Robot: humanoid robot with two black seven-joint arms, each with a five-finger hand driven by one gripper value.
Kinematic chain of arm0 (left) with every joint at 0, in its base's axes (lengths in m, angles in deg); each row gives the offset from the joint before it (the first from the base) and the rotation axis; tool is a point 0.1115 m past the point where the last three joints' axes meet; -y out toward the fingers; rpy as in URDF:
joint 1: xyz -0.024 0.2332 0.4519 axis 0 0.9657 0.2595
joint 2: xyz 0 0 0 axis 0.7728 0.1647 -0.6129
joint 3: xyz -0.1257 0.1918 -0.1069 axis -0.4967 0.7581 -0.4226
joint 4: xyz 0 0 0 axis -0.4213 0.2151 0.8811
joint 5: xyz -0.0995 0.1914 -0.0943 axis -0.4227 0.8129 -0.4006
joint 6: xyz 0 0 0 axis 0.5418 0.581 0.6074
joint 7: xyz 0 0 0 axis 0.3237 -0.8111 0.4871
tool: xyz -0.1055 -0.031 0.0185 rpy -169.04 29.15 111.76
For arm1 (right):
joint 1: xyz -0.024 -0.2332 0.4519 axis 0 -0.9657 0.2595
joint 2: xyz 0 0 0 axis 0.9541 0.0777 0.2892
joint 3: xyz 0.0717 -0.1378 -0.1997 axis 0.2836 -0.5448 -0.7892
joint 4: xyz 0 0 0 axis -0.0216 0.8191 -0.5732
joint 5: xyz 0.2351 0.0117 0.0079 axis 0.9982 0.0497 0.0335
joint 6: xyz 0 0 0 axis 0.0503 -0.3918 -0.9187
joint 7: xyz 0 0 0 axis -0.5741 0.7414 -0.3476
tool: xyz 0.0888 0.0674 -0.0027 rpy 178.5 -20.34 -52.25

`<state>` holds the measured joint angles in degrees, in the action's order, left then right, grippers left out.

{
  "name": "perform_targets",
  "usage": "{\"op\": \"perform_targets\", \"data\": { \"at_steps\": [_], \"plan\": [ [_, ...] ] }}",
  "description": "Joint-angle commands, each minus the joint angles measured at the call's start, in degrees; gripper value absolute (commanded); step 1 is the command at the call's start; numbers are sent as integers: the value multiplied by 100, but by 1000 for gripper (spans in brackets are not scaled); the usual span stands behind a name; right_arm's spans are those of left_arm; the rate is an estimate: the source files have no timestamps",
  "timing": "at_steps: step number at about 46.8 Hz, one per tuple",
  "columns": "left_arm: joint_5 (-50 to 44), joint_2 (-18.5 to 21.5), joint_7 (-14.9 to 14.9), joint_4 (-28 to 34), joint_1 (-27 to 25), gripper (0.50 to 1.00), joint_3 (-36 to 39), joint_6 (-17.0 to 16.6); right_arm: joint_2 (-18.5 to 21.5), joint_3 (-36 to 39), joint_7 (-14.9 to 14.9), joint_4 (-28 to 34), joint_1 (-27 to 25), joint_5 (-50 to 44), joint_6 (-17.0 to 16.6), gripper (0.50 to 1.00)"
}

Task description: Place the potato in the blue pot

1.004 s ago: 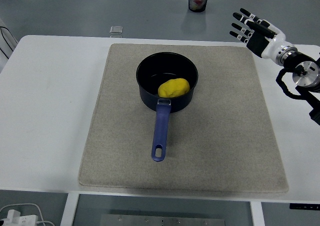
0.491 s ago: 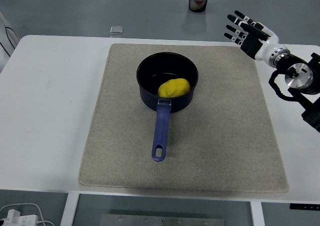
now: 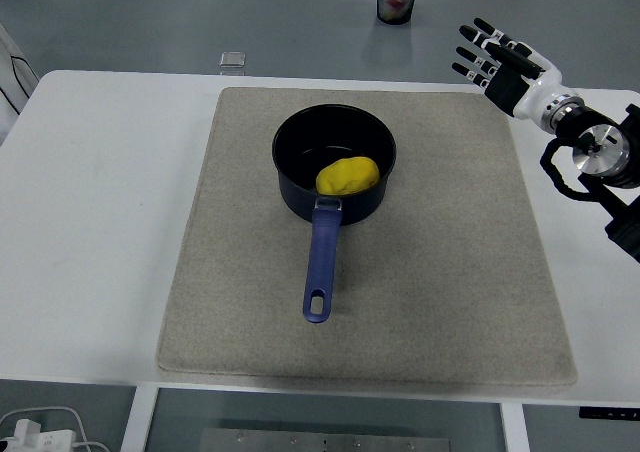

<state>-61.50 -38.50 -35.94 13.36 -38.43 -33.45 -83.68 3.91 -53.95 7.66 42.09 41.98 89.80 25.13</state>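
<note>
You saw the potato [image 3: 348, 175] already in the blue pot [image 3: 334, 164], left of your released, empty right hand [image 3: 500, 64]; next, retreat.

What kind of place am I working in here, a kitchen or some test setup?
Most likely a lab or test bench, not a kitchen. The blue pot with the potato sits on a grey mat on a plain white table, with grey floor and a clear container beyond and cables under the near edge.

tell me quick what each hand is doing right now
Left hand: not in view.
Right hand: open, fingers spread, holding nothing, above the table's far right corner.
</note>
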Motion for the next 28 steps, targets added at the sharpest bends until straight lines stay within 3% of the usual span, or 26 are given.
{"op": "perform_targets", "data": {
  "at_steps": [1,28],
  "plan": [
    [8,0,0,-55,-8,996,9,8,-2,-9,1,1,-8,0,0,932],
    [8,0,-9,-29,10,996,0,-1,42,0,1,1,-96,-9,26,932]
  ]
}}
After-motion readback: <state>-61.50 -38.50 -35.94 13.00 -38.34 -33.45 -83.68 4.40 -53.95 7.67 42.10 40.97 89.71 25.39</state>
